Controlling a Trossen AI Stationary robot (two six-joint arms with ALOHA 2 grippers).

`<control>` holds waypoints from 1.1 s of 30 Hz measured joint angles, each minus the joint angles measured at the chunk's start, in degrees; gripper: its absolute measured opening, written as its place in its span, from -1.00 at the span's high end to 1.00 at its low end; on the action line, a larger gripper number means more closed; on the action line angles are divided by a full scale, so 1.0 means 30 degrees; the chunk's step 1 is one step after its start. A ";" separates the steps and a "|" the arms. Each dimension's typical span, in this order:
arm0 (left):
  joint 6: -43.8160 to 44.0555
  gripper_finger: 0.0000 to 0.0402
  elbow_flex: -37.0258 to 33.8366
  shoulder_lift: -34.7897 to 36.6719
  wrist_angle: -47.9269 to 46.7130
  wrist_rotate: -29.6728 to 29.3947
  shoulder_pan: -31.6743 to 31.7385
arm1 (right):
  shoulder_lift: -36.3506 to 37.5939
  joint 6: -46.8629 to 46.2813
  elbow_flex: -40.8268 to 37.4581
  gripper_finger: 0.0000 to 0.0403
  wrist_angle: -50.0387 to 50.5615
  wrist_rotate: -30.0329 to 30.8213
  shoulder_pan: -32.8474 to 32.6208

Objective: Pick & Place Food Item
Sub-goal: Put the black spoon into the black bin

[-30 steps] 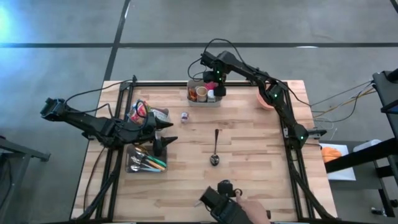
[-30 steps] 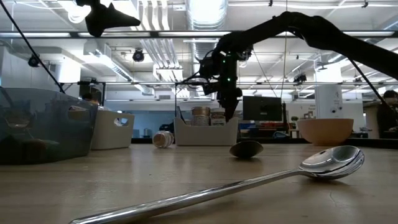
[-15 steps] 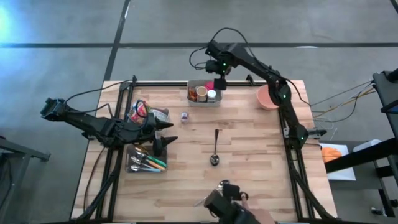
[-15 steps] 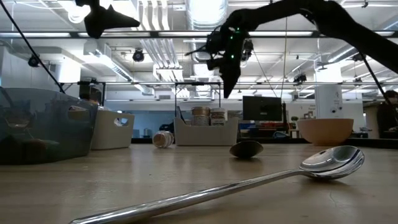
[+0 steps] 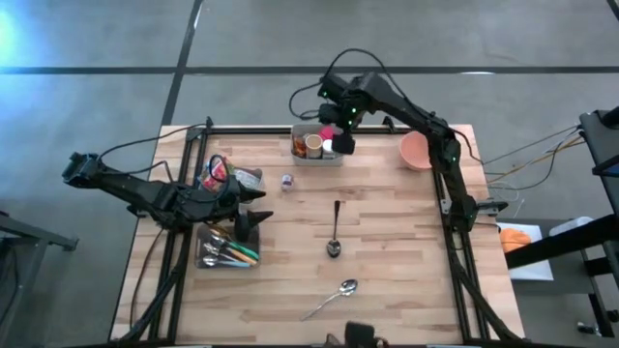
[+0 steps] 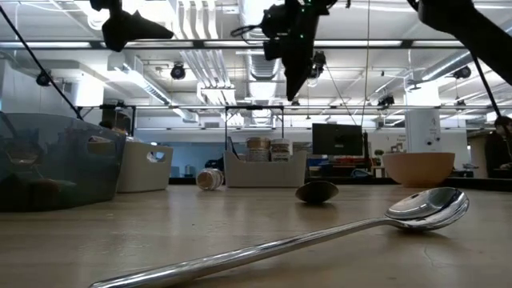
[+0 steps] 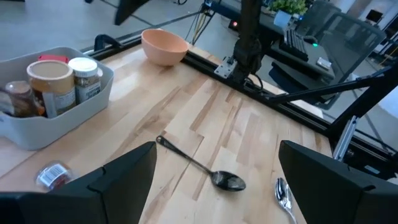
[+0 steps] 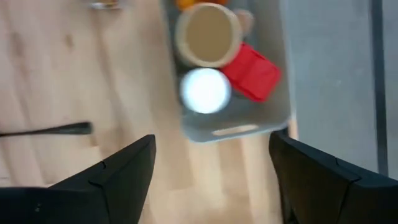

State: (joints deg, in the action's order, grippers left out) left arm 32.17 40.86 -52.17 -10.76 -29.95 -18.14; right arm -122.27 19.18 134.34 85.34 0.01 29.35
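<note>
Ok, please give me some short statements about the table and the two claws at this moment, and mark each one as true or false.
1. The right claw hangs over the grey bin of containers with nothing between its open fingers. True.
2. Two spoons lie on the bare wood. True: a dark spoon near the middle and a shiny spoon by the near edge.
3. The pink bowl is full of cutlery. False: it looks empty; the cutlery lies in a tray on the left side.
4. The left claw is shut on the dark spoon. False: it is open and empty, apart from that spoon.
5. A small jar lies on the wood outside the grey bin. True.
</note>
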 joint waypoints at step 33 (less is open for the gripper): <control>0.0297 -0.70 0.0267 0.0252 -0.1117 0.2011 -0.0004 | 0.5274 -0.2272 -0.7918 0.09 -0.3195 -0.1173 -0.8921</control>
State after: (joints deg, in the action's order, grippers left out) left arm 33.06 41.66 -51.42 -14.11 -23.92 -18.15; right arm -106.44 12.36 110.58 75.75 -3.51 2.59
